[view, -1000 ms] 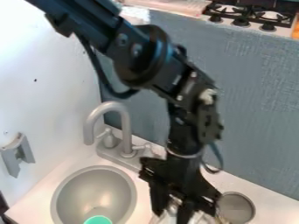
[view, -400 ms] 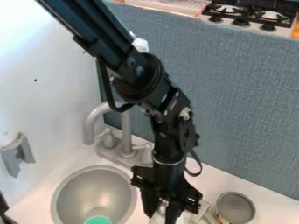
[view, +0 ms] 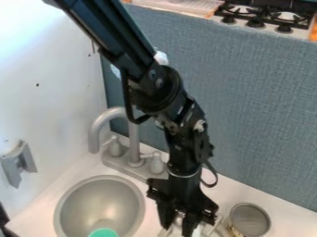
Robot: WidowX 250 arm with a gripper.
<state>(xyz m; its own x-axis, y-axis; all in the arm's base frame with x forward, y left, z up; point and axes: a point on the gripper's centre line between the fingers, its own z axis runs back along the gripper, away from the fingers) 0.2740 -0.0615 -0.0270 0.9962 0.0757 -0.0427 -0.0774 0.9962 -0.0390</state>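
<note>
The black gripper point(view: 180, 226) hangs low at the bottom edge of the camera view, over the near part of the pale tabletop point(view: 229, 192). I cannot tell whether it is spread or pressed together, nor whether it pinches anything. A silvery thing point(view: 180, 219) shows right at it, perhaps metal, though the gripper covers much of it and its shape is unclear. Just to the right in the view is a light-coloured frame point(view: 218, 224), cut off by the bottom edge, and beside that stands a round container point(view: 250, 219) with a grey top.

Left of the gripper, a round grey sink point(view: 62, 200) is set into the tabletop, with a green round thing point(view: 104, 233) low in it. Behind the sink rises a grey faucet point(view: 97, 127), its spout curving over toward the left; one knob point(view: 114, 147) stands on either side of its neck. The arm slants down from the top edge, across the blue-grey panel point(view: 266, 111), and passes close to the right-hand knob. A grey bracket point(view: 18, 162) is on the white wall point(view: 55, 102). Beyond the panel, at upper right, is a stove point(view: 267, 25) with black grates.
</note>
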